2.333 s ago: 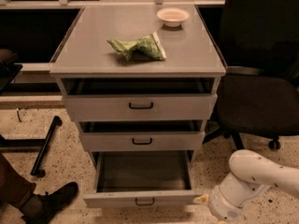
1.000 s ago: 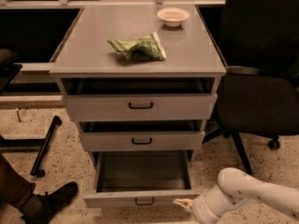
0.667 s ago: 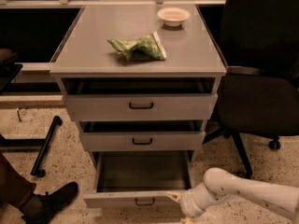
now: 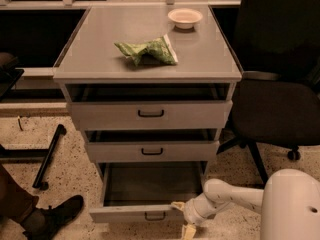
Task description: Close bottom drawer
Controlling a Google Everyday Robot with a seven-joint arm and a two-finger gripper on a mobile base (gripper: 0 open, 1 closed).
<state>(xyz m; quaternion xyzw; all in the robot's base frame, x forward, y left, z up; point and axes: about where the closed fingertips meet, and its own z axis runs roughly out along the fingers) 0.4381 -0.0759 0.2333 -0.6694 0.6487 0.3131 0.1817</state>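
Observation:
The bottom drawer point(image 4: 135, 213) is the lowest of three in the light-grey cabinet point(image 4: 150, 64). It stands pulled far out, its dark inside showing, with a small black bar handle point(image 4: 154, 216) on its low front. My gripper point(image 4: 183, 218) is at the right end of the drawer front, at the bottom of the view, with one pale fingertip point(image 4: 177, 205) at the front's top edge and another point(image 4: 188, 231) below it. My white arm point(image 4: 235, 196) reaches in from the lower right.
The middle drawer point(image 4: 150, 151) and top drawer point(image 4: 150, 115) are slightly open. A green bag point(image 4: 147, 50) and white bowl point(image 4: 185, 17) sit on the cabinet. A black office chair point(image 4: 275, 99) stands right. A person's shoe point(image 4: 55, 214) and a black stand leg point(image 4: 47, 156) are left.
My arm and gripper have moved down and left from the lower right to the right end of the bottom drawer's front. The drawer stands as far out as before.

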